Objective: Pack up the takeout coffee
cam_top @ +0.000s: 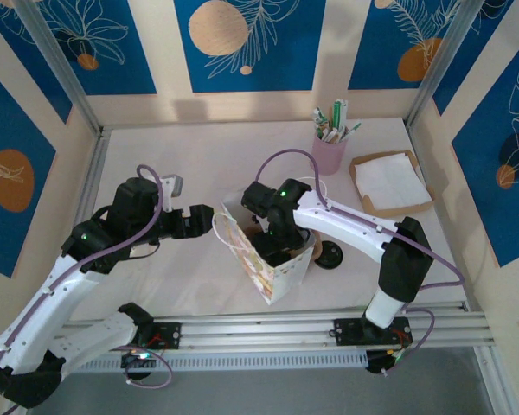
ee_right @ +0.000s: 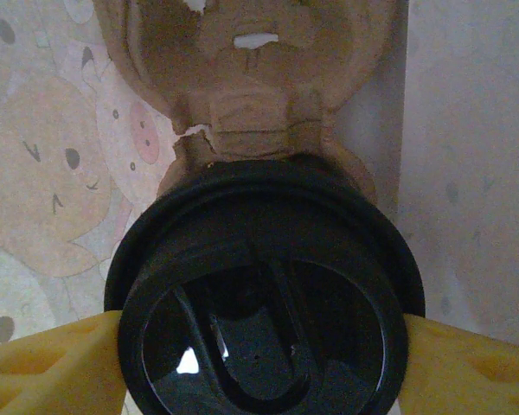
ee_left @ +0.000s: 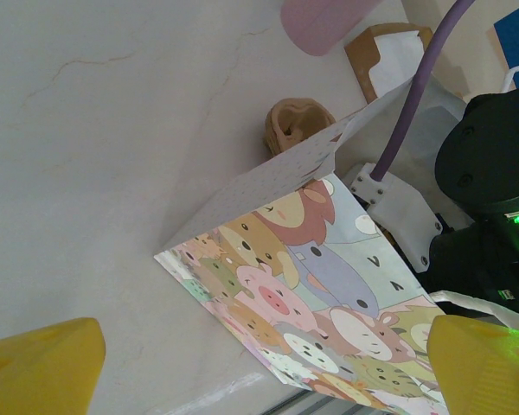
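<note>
Yellow-tipped right gripper (ee_right: 259, 363) inside bag (ee_left: 329, 294) flanks takeout coffee (ee_right: 264, 294) (grip unclear); left gripper (ee_left: 264, 372) jaws agape.

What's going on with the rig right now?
The right claw is reaching into the cartoon-print paper bag, straddling the takeout coffee just under its black lid, beside a brown cardboard cup carrier. Whether it is gripping or letting go is unclear. The left claw hangs open beside the bag, holding nothing.
</note>
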Motion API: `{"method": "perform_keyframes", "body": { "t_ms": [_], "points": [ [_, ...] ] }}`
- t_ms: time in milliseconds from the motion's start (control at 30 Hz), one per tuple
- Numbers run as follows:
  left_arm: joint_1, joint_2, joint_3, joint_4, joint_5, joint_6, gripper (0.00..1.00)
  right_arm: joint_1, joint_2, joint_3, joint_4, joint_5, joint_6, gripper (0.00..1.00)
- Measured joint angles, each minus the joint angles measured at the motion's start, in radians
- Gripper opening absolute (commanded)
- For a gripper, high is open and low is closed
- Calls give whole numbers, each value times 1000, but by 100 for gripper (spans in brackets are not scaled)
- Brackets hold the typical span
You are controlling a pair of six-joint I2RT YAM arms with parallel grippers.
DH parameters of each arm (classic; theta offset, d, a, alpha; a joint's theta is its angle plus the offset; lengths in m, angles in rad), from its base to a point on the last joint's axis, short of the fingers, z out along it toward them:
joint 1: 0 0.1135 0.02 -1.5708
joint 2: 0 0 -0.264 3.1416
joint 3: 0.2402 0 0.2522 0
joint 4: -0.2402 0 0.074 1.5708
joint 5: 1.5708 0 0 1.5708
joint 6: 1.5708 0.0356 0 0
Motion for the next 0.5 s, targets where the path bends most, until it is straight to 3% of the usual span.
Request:
{"method": "perform_keyframes", "body": {
  "t_ms": [500],
  "points": [
    [0, 0, 0, 0, 0, 0, 96, 2, 0, 15, -29, 14, 3, 89]
  ]
}}
